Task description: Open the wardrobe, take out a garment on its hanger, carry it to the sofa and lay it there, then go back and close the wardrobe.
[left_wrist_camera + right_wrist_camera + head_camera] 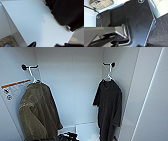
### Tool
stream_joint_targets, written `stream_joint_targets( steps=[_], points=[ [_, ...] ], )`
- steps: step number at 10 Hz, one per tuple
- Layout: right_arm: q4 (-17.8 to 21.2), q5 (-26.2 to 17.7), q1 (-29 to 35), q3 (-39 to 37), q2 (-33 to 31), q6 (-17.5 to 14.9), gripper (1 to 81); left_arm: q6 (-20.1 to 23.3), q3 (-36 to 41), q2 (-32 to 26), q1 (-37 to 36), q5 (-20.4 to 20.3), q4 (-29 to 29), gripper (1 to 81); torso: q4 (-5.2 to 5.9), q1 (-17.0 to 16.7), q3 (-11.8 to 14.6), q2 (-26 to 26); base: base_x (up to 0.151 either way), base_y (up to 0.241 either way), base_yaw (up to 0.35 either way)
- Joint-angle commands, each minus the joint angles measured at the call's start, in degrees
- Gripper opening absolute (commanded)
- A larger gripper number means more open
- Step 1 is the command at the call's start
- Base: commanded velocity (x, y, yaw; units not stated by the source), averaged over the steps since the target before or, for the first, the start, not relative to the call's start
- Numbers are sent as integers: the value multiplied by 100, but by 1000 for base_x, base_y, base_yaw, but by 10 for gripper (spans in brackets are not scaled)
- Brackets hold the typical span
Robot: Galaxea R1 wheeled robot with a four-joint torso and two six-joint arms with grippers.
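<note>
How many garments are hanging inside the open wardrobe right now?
2. An olive-brown jacket hangs from the black hook on the left wall, and a black T-shirt on a white hanger from the hook on the right wall. The wardrobe's bottom is partly hidden.

The wardrobe [72,84] interior is lit evenly and coolly from the front; soft shadows are cast behind the garment [109,107] and the olive jacket [37,112]. All 3 views are rendered soft and blurred. Straight edges are bowed toward the head view's margins. A faint shadow is seen on the white panel [35,26].
</note>
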Motion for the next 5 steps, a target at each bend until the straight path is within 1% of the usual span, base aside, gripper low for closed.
stream_joint_targets(
  steps=[1, 2, 3, 4, 5],
  points=[
    [6, -267, 256, 20, 18, 14, 811, -1120, 192, 69, -1573, 226, -21, 811, 0, 0, 0, 0, 0, 0, 0],
    [23, -276, 274, 20, 18, 23, 811, -1586, 209, 201, -1863, 235, -38, 811, 0, 0, 0, 2, 0, 0, 0],
    [32, -267, 283, 20, 17, 31, 811, -1841, 209, 349, -2162, 270, -107, 811, 0, 0, -2, 2, 0, 0, 0],
    [32, -267, 274, 20, 18, 31, 811, -1982, 209, 456, -2478, 270, -344, 811, 0, 2, -2, 2, 0, 0, 0],
    [24, -267, 274, 20, 18, 40, 811, -2009, 218, 535, -2794, 253, -766, 811, 0, 2, -2, 5, 0, 0, 0]
  ],
)
